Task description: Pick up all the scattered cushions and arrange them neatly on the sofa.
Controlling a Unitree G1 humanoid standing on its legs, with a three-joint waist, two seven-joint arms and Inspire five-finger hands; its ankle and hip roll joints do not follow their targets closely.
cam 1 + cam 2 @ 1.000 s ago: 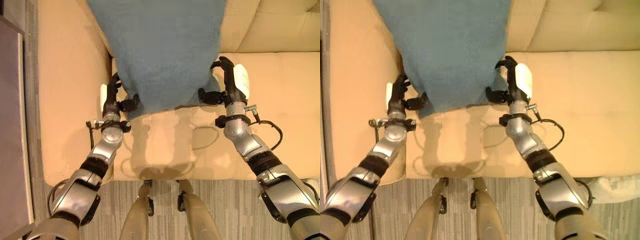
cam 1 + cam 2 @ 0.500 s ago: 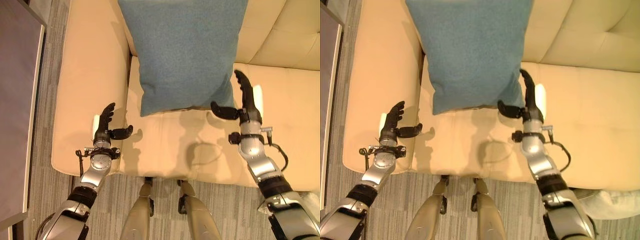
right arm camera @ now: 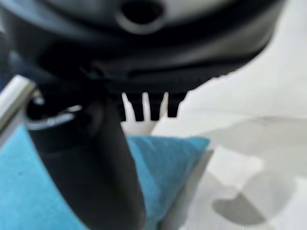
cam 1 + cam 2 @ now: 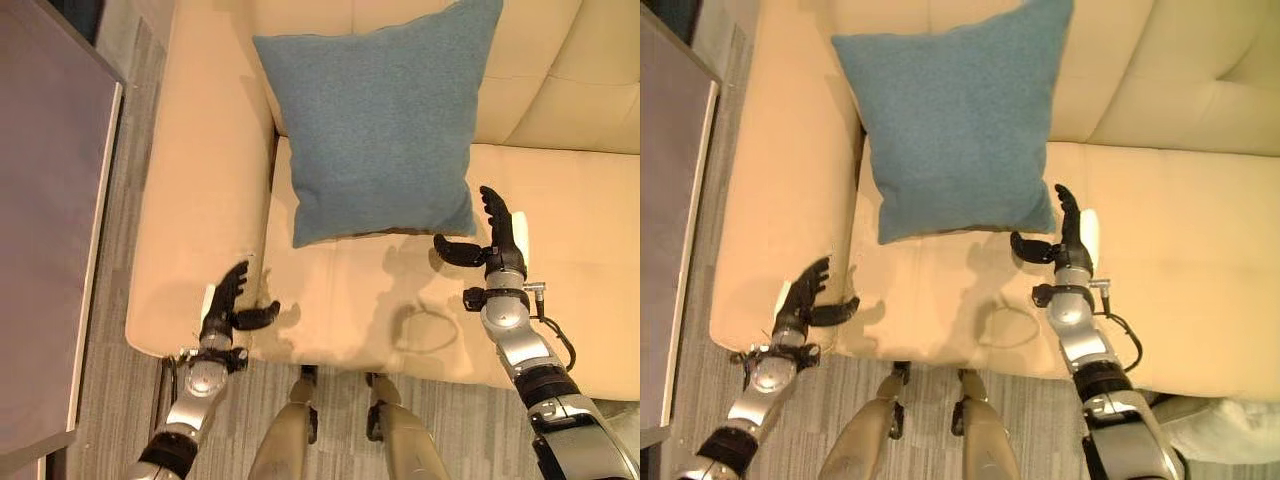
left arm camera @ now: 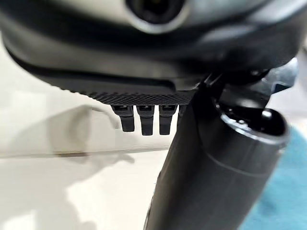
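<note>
Cream sofa (image 4: 200, 180) against grey striped carpet (image 4: 120, 230); dark panel (image 4: 40, 250) along robot's left.

Left hand (image 4: 228, 312): fingers straight and spread, thumb out, nothing held; hovering over front corner of seat beside armrest (image 4: 205, 200), well apart from cushion. Left wrist view: fingertips (image 5: 144, 120) extended over bare cream upholstery, teal edge at one side.

Right hand (image 4: 495, 240): fingers straight, thumb out toward cushion, nothing held; just beside cushion's lower right corner, contact not discernible. Right wrist view: fingertips (image 3: 148, 109) straight, teal corner just past them.

Blue cushion (image 4: 380, 120): propped upright in corner of sofa, leaning on backrest (image 4: 560, 70), lower edge on seat (image 4: 380, 300), one side against armrest. Slightly rotated, top right corner higher than left. Free of both hands.

Judgement: placement of this cushion looks unfinished; other cushions, if any, out of view.

Risks:
- Cushion resting on lower edge only, unsupported at front; could tip forward onto seat. Cause: soft filling, shallow lean.
- Right thumb near lower corner; could snag or drag corner if arm pulls off sideways. Cause: close clearance.
- Tilt may read as untidy; correcting push from one side only could rotate it further.
- Left hand near seat front edge; could brush armrest on retraction. Low consequence.
</note>
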